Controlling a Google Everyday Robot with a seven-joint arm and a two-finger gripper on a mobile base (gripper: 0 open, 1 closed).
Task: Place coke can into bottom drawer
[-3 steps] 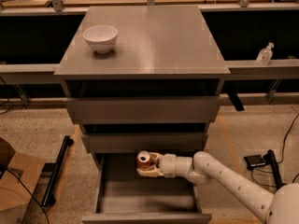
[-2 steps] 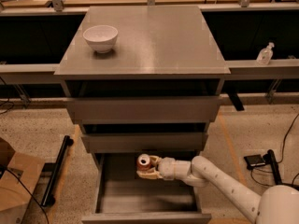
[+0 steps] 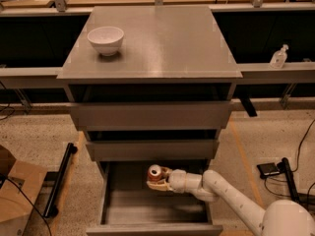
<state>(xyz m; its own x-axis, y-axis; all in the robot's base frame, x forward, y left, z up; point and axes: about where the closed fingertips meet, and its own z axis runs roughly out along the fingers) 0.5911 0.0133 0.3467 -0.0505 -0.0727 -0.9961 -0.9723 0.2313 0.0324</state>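
Note:
The coke can (image 3: 155, 173), red with a silver top, is held upright in my gripper (image 3: 158, 179) inside the open bottom drawer (image 3: 118, 208), near its back middle. My white arm (image 3: 231, 198) reaches in from the lower right. The gripper is shut on the can and holds it a little above the grey drawer floor. The drawer is pulled out toward the camera, and its front edge runs along the bottom of the view.
A white bowl (image 3: 105, 39) stands on the cabinet top (image 3: 162, 43) at the back left. Two shut grey drawers (image 3: 150, 114) sit above the open one. A cardboard box (image 3: 17, 193) and a black bar (image 3: 59, 178) lie on the floor at left, cables at right.
The gripper with the can has moved down. It stays inside the bottom drawer.

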